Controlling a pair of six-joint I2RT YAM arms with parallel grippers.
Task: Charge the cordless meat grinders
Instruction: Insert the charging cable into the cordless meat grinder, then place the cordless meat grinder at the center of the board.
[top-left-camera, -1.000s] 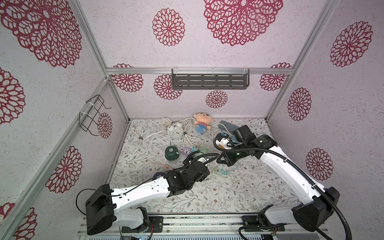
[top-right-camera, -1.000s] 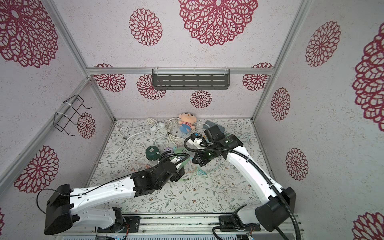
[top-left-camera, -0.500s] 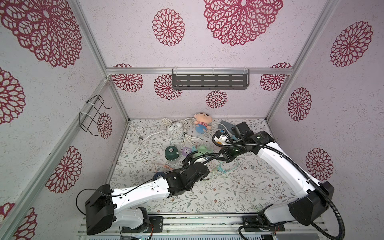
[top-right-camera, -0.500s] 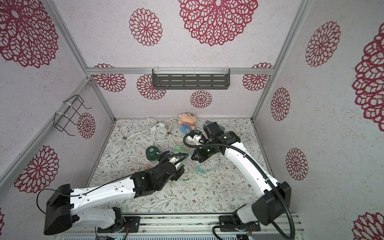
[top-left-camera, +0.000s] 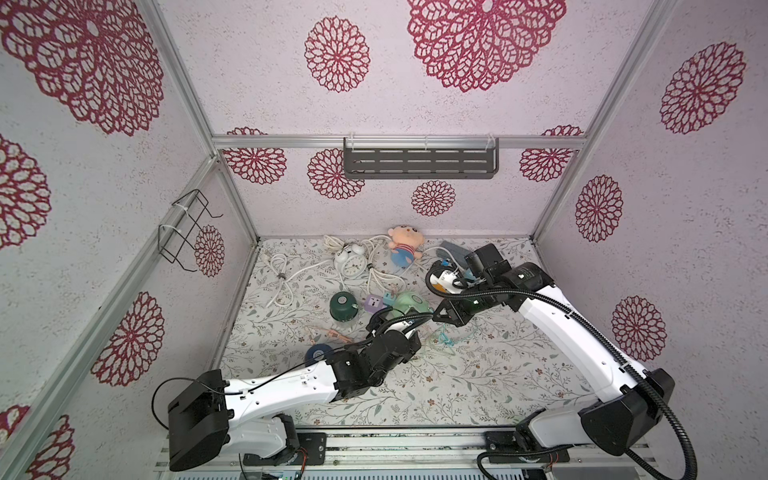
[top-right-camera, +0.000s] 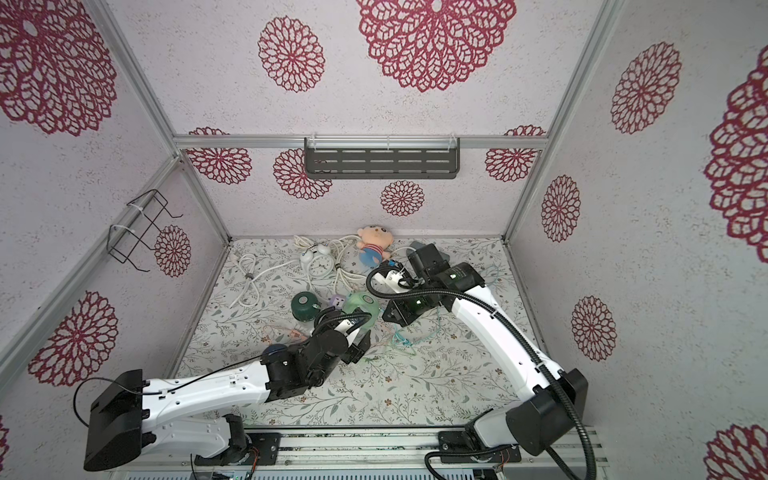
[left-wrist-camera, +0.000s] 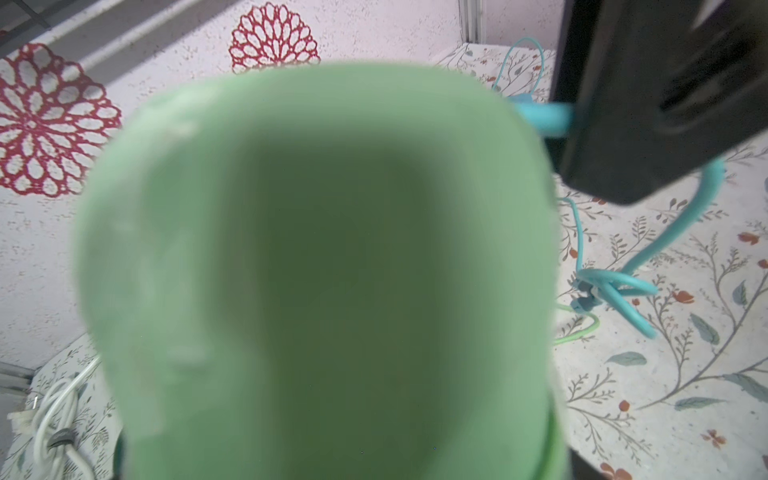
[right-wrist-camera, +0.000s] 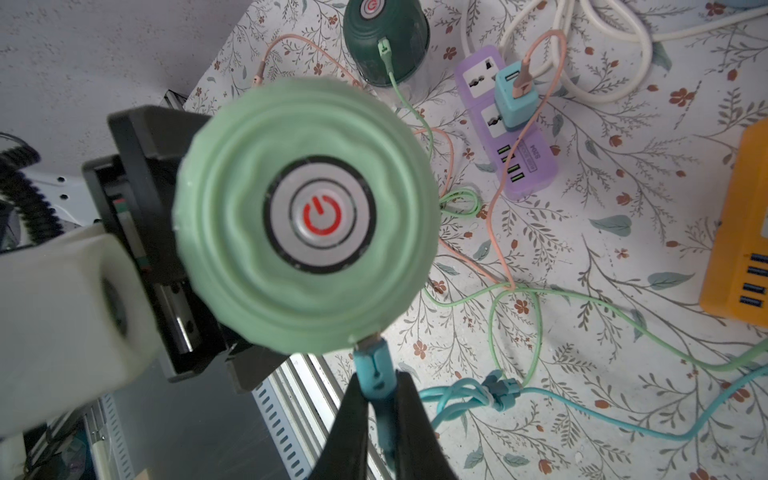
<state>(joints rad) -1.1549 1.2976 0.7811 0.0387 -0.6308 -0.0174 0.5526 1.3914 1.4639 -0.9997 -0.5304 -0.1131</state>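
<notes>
— What has moved since a second ago?
— Little. The right arm's wrist has shifted slightly. The left arm has kept its place, and the grinders on the table (top-left-camera: 478, 386) lie where they did.
— How does the right pincer stand?
— The right pincer (right-wrist-camera: 377, 376) is pinched on the teal plug (right-wrist-camera: 374, 368), with a black finger on each side of it. The plug's metal tip is against the side of the light green grinder (right-wrist-camera: 307, 216). Whether it is fully in, I cannot tell.
— And the left?
— The left pincer (top-left-camera: 406, 320) grips that same grinder, its jaws wide around the body. Its wrist view is filled with blurred green. The grinder's silver button, with a red power mark, faces the right wrist camera.
— Where is it, going by the purple power strip (right-wrist-camera: 528, 166)?
— Just beside the strip. The teal cable (right-wrist-camera: 465, 395) runs from the plug in a small knotted bundle and on across the table.
— The other two?
— The dark green grinder (right-wrist-camera: 386, 37) stands just beside the strip on the opposite side, with a light green plug (right-wrist-camera: 384, 48) in its flank. The navy grinder (top-left-camera: 318, 353) is well apart from the strip, partly behind the left arm.
— Anything on the strip itself?
— A teal adapter (right-wrist-camera: 515, 104) sits in one of its sockets, with a pink cable (right-wrist-camera: 523, 81) plugged into it. An orange power strip (right-wrist-camera: 744, 232) lies near the purple one
</notes>
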